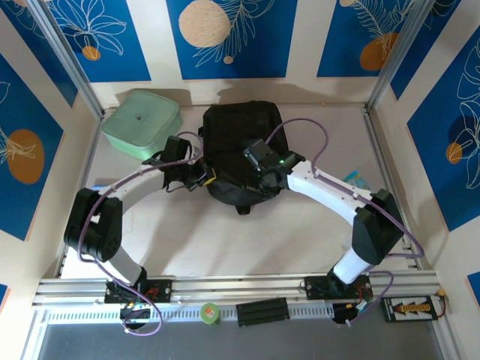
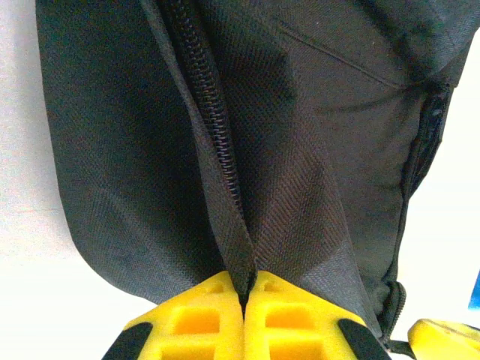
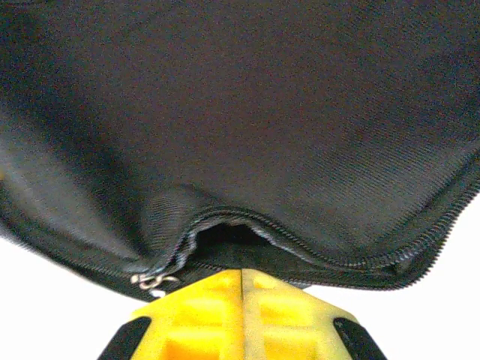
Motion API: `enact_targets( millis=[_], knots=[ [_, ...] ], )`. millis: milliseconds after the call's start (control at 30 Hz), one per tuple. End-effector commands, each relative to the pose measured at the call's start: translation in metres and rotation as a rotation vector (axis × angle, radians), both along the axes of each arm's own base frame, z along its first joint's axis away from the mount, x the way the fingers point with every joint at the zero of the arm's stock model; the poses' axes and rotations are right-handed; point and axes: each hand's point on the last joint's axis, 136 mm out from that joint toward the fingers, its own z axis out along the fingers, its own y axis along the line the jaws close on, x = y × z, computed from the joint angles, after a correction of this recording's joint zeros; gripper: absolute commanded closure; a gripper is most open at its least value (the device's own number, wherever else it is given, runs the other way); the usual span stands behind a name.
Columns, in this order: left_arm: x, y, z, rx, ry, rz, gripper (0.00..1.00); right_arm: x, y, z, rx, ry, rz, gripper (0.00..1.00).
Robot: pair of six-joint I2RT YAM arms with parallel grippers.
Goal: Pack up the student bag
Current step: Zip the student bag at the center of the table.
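Left gripper clamps a zipper fold of the student bag; right gripper is pressed closed at the zip mouth's lip — grip on cloth unclear. The bag lies mid-table, green box beyond-left. Thin fabric may slip — the opening would sag closed.

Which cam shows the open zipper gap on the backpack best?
Right wrist: the zipper gap sits close up and centred, teeth parted, metal pull at its left end. Left wrist shows a zipper strip of the backpack pinched in the left gripper. Top external shows the whole backpack, too small for zipper detail.
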Motion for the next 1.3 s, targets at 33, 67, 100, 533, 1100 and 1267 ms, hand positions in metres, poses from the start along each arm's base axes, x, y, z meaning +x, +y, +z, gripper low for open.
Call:
enact_targets(
  millis=[33,67,100,533,1100,1267],
  knots=[
    [0.031,0.015,0.028,0.032,-0.135,0.036,0.96,0.002,0.031,0.035,0.170,-0.061,0.225,1.00],
    [0.036,0.014,0.034,0.032,-0.155,0.035,0.90,0.004,0.043,0.044,0.212,-0.078,0.273,1.00],
    [0.039,0.015,0.038,0.034,-0.167,0.036,0.86,0.006,0.052,0.050,0.235,-0.090,0.305,1.00],
    [-0.002,0.043,0.034,0.079,-0.069,0.171,0.40,0.004,0.111,0.058,0.317,-0.080,0.458,1.00],
    [-0.006,0.012,0.005,0.037,-0.008,0.238,0.81,-0.026,0.087,0.032,0.265,0.021,0.387,1.00],
    [-0.014,0.034,-0.018,0.144,0.018,0.263,1.00,-0.027,0.029,0.006,0.022,0.065,0.157,1.00]
  ],
)
